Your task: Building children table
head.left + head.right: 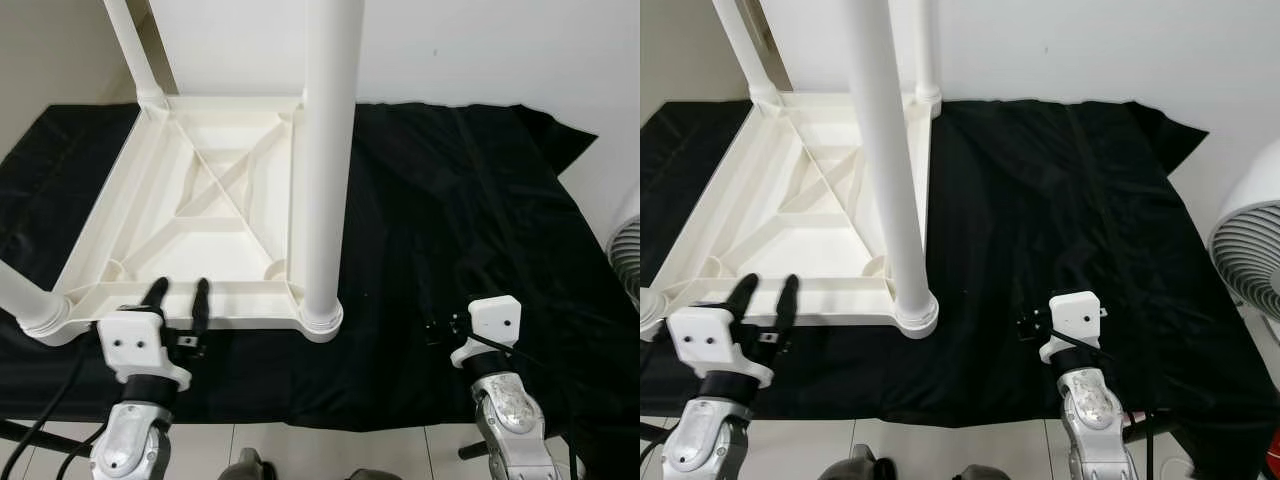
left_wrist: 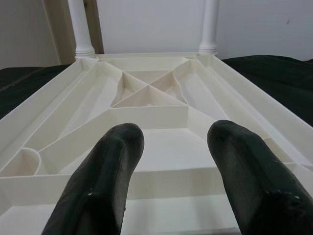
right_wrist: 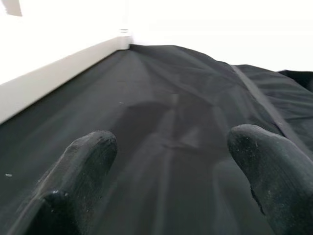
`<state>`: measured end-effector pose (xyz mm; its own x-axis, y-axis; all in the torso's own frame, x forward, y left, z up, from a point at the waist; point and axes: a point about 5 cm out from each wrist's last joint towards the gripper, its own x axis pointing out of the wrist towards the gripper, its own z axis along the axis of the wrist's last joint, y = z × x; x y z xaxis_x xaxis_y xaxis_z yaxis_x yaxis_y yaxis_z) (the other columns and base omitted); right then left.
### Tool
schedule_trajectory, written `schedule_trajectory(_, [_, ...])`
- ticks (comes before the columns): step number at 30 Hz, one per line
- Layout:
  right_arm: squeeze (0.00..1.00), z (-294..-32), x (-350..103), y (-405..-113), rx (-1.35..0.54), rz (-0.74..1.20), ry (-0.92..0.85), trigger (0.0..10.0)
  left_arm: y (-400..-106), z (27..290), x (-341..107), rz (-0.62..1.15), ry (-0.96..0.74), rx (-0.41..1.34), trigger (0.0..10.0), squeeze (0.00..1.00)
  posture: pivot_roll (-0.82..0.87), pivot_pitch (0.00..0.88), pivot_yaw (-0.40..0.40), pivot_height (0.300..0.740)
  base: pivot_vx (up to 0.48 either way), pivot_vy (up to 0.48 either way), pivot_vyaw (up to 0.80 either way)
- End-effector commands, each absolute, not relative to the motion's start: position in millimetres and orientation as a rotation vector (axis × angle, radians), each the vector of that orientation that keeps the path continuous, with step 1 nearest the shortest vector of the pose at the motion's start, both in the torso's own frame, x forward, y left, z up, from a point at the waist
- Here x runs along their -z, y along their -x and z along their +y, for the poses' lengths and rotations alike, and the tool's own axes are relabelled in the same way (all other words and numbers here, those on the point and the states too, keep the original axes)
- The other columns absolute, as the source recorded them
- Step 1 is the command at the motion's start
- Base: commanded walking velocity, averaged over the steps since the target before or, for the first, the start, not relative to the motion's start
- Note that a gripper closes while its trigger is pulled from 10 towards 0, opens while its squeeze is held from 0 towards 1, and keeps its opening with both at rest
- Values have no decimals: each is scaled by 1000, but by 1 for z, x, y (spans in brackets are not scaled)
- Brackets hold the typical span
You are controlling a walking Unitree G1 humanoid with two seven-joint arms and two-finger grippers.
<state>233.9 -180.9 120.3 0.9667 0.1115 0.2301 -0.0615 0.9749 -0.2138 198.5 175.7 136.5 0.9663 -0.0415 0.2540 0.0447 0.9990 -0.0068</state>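
Progress: white plastic children's tabletop (image 1: 215,190) lies upside down on black cloth (image 1: 450,230) at 11 o'clock, all four round white legs (image 1: 325,150) seemingly fitted | my left pincer (image 1: 178,296) released over its near rim | my right pincer (image 3: 166,161) released above cloth | left, I judge: flip upright.

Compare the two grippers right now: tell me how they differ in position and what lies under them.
The left gripper reaches over the near rim of the upturned white plastic table top; the right gripper hangs apart from it, over the black cloth. The left gripper points at ribbed plastic, the right gripper at bare fabric. Both are open and hold nothing.
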Motion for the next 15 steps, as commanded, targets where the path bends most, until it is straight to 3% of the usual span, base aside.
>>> schedule_trajectory(1, [0, -179, -118, -234, -105, -240, 200, 10000, -198, 178, -131, -225, 31, 32, 10000, 0, -21, 102, 23, 740, 0, 0, 0])
schedule_trajectory(15, [0, -177, -117, -235, -122, -246, 207, 10000, -196, 177, -129, -223, 36, 32, 10000, 0, -18, 102, 19, 740, 0, 0, 0])
